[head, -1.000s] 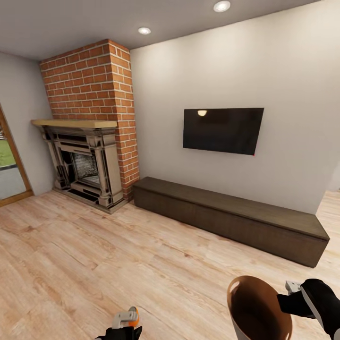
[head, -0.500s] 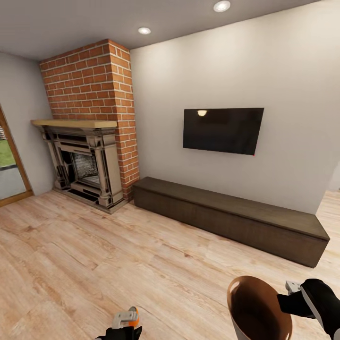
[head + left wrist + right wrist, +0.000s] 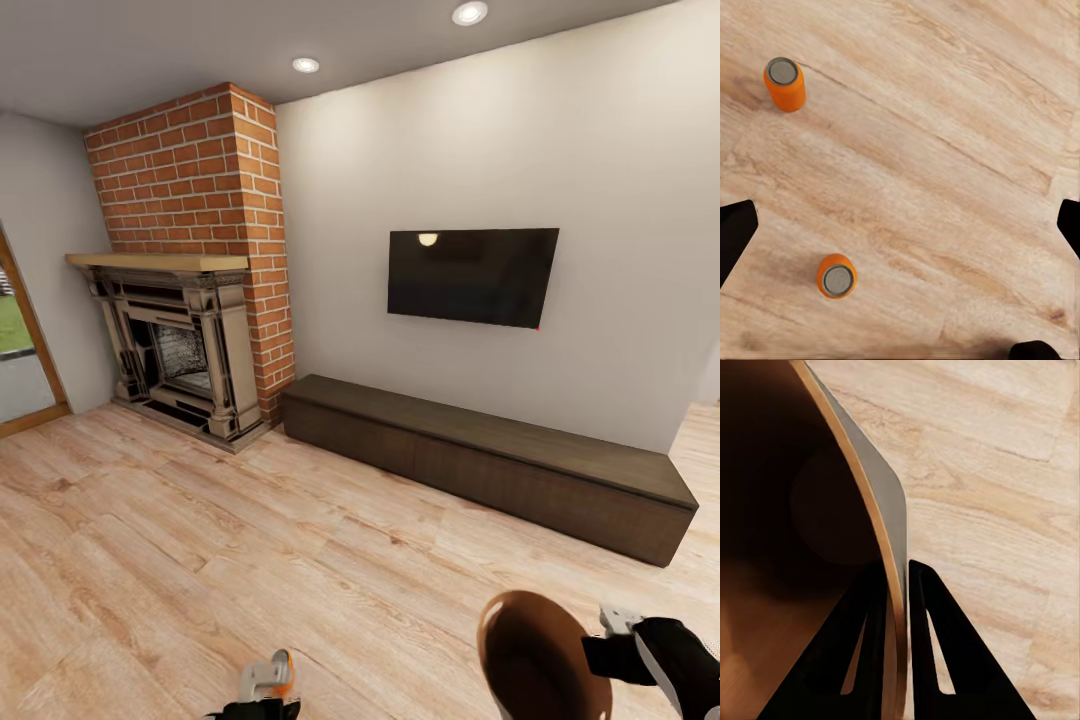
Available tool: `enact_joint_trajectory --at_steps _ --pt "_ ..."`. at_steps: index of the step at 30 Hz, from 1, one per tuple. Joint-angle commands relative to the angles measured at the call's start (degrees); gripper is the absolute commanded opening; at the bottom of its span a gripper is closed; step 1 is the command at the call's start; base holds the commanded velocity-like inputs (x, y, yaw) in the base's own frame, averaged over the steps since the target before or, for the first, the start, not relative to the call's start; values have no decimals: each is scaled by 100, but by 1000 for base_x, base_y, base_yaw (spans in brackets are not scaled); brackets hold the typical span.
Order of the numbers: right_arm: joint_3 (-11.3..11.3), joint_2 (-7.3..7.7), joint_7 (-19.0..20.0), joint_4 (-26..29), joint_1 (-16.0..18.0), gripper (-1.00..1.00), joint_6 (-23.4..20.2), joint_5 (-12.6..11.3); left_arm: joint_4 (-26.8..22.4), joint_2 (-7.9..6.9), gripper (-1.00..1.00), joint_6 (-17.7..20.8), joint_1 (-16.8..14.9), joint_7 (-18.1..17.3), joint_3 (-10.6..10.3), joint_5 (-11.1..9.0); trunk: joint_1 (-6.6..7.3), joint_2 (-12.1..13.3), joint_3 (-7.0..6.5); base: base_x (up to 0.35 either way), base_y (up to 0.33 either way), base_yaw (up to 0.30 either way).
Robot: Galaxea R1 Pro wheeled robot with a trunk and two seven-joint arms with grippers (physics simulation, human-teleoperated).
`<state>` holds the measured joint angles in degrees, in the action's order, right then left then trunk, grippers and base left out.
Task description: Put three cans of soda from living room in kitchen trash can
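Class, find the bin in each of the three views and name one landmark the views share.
Head view: the bin sits at the bottom edge, right of centre, beside the right end effector.
Left wrist view: two orange cans stand on the wood floor, and the bin is elsewhere.
Right wrist view: the bin's rim sits between the fingers.
Shared landmark: the wood floor.

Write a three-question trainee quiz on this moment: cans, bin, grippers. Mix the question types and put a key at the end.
1. True or false: the right gripper pinches the trash can by its rim.
2. How many orange soda cans stand on the wood floor under the left gripper?
A. one B. two C. three
3. Fill in: in the left wrist view, both cans, one and the other, stand ____.

Key: 1 true; 2 B; 3 upright.
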<state>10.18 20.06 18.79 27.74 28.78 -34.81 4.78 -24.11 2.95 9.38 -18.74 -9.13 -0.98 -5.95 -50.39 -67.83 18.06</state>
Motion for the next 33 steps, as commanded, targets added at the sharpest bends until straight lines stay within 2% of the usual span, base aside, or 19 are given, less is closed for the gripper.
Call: enact_joint_trajectory --at_steps 1,7,13,15,16,20,27,31,33 --pt "5 -3 18 -58 4 -100 96 -35 0 1 100 71 -1 16 2 -1 0 -1 -1 0 0 0" --pt "-3 -56 -89 -250 5 -100 431 -34 2 18 100 366 -14 369 9 -1 0 -1 -1 0 0 0" --pt "-298 -125 -113 -253 3 -100 476 54 -27 15 100 481 -15 426 13 -19 0 -1 -1 0 0 0" --pt "-350 -159 -113 -232 4 -100 467 70 -47 16 100 689 -16 435 16 -35 0 -1 -1 0 0 0" --pt "-391 -183 -108 -220 4 -100 451 86 -67 19 100 932 -16 449 18 -49 0 -1 -1 0 0 0" --pt "-402 -188 -100 -211 5 -100 443 92 -61 21 100 1151 -16 458 24 -48 0 -1 -1 0 0 0" --pt "-374 -185 -82 -208 6 -100 427 78 -17 21 100 1249 -16 597 33 -39 0 -1 -1 0 0 0" --pt "-364 -180 -82 -199 13 -100 215 70 -6 21 100 1260 -16 794 35 -38 0 -1 -1 0 0 0" --pt "-361 -179 -72 -175 45 -100 -140 65 -3 21 100 1256 -16 897 36 -38 0 -1 -1 0 0 0"
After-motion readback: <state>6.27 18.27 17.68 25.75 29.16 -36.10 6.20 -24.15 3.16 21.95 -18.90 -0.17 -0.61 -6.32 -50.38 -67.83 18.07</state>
